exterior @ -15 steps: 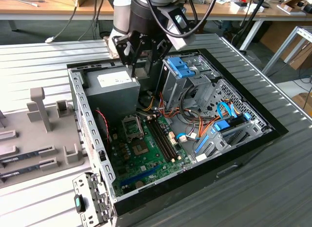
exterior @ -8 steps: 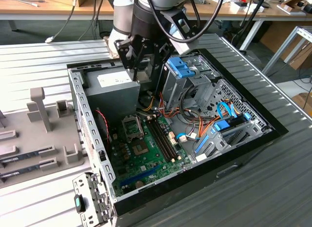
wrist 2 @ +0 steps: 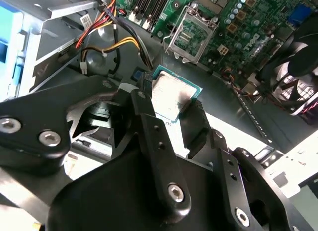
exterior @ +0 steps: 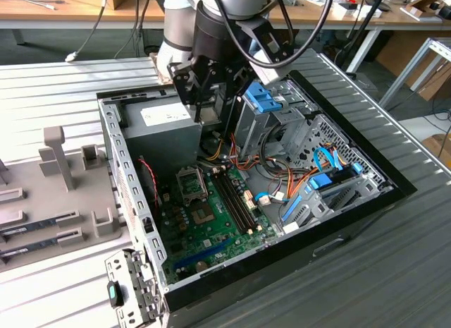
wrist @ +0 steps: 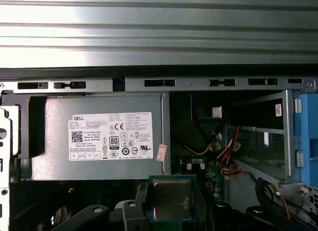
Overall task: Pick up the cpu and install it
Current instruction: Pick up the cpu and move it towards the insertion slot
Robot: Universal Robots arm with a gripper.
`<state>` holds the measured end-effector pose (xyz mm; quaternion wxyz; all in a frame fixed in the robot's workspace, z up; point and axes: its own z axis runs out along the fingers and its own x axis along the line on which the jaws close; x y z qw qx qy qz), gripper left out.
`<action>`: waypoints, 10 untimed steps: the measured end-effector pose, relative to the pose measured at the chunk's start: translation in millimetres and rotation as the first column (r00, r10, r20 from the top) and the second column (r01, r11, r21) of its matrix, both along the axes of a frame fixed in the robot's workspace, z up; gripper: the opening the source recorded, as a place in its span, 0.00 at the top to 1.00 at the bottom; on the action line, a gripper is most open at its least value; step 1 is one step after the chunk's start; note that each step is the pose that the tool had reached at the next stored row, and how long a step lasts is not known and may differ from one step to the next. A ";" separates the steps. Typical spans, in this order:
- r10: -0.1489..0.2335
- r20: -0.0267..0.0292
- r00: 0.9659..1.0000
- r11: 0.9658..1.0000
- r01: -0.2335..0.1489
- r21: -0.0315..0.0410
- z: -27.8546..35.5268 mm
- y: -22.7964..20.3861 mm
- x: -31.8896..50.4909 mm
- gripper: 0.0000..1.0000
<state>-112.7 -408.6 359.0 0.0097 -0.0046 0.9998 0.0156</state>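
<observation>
The end effector (wrist 2: 171,104) pinches the cpu (wrist 2: 172,93) by two opposite edges. Its black fingers (wrist 2: 144,109) are pressed against the chip's sides, and the silvery top faces the camera in both wrist views. The cpu is held in the air between the fingertips, touching nothing else. Past the fingertips, well apart from the cpu, is the socket (wrist 2: 191,35) on the green board (exterior: 211,226). In the exterior view the end effector hangs over the open computer case (exterior: 366,180) on the bench (exterior: 70,81), just beside the grey power box (exterior: 165,130).

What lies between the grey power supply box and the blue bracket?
Coloured wires and grey cage bars, seen in the first wrist view.
</observation>
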 end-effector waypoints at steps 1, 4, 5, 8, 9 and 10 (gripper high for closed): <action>0.000 0.000 1.000 1.000 0.000 0.000 0.0 -0.6 0.0 0.53; 0.000 0.000 1.000 1.000 0.000 0.000 -0.1 -2.7 0.0 0.53; 0.000 0.000 1.000 1.000 0.000 0.000 -0.1 -3.1 0.0 0.53; 0.000 0.000 1.000 1.000 0.000 0.000 -0.2 -4.5 0.0 0.53; 0.000 0.000 1.000 1.000 0.000 0.000 -0.2 -5.1 0.0 0.53; 0.000 0.000 1.000 1.000 0.000 0.000 -0.2 -5.5 0.0 0.53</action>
